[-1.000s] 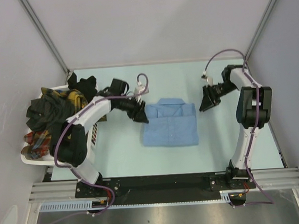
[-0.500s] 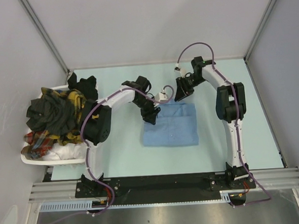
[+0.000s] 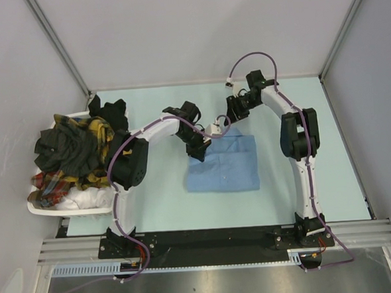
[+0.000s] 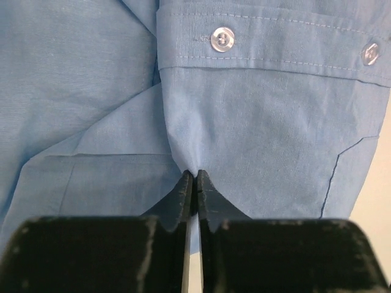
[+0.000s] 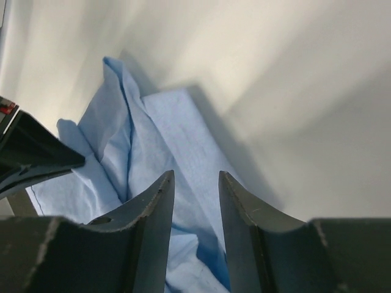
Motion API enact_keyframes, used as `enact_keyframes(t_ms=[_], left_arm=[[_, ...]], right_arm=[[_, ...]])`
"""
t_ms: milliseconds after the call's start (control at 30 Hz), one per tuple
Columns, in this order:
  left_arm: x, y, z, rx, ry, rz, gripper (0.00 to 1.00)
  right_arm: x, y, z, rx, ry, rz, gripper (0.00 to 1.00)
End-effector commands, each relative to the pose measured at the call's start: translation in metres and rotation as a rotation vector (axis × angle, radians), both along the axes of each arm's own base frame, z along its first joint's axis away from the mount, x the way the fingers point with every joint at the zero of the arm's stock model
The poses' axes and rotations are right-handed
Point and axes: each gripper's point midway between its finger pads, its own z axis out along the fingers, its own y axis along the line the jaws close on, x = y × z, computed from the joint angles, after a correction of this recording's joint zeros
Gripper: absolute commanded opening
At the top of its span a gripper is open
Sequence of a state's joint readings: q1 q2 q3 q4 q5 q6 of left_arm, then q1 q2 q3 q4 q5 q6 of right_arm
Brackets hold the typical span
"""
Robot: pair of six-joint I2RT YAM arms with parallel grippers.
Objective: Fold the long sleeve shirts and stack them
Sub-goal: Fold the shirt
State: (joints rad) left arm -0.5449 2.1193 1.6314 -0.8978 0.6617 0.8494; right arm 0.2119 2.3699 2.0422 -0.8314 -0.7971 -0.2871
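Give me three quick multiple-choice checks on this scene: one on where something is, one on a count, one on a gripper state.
1. Where does the light blue shirt lie? A on a hanger; B on the table; C inside a drawer.
2. How many buttons show in the left wrist view? A two; B none; C five.
3. How is the left gripper? A wide open; B shut on nothing; C shut on the light blue shirt.
Answers: B, it lies folded flat between the arms; A, two pale buttons sit along the stitched band; C, its jaws meet on a pinched blue fold.
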Motion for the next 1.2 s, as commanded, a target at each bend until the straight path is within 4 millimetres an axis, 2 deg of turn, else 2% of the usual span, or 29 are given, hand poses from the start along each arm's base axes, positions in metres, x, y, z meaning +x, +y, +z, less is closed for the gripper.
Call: enact_keyframes(t_ms=[0,167,400,467,600,867,1167], left_arm=[[0.01,-0.015,0.036,-0.083,-0.066,0.012,0.05],[0.024,-0.018,0.047,-0.087,-0.121,0.058,0.0],[0.038,-0.018,0.052,-0.081,-0.173,0.113,0.0],[0.048,-0.018,0.057,-0.087,-0.204,0.141,0.0],[0.066,-0.021,0.069,-0.115,-0.27,0.183,0.0],[0.1,-0.021,0.078,-0.122,-0.35,0.259,0.0],[0.132,-0.023,0.072,-0.114,-0.435,0.309,0.0]], right_arm=[[0.013,-0.001,-0.01,-0.01,-0.039,-0.019,0.4],[0.011,-0.007,-0.033,-0.063,-0.072,-0.012,0.38],[0.005,-0.006,-0.039,-0.07,-0.073,0.034,0.36],[0.005,-0.007,-0.043,-0.077,-0.071,0.04,0.33],[0.005,-0.006,-0.043,-0.08,-0.068,0.05,0.25],[0.005,-0.01,-0.043,-0.072,-0.056,0.051,0.24],[0.008,-0.006,-0.037,-0.042,-0.051,0.067,0.23]])
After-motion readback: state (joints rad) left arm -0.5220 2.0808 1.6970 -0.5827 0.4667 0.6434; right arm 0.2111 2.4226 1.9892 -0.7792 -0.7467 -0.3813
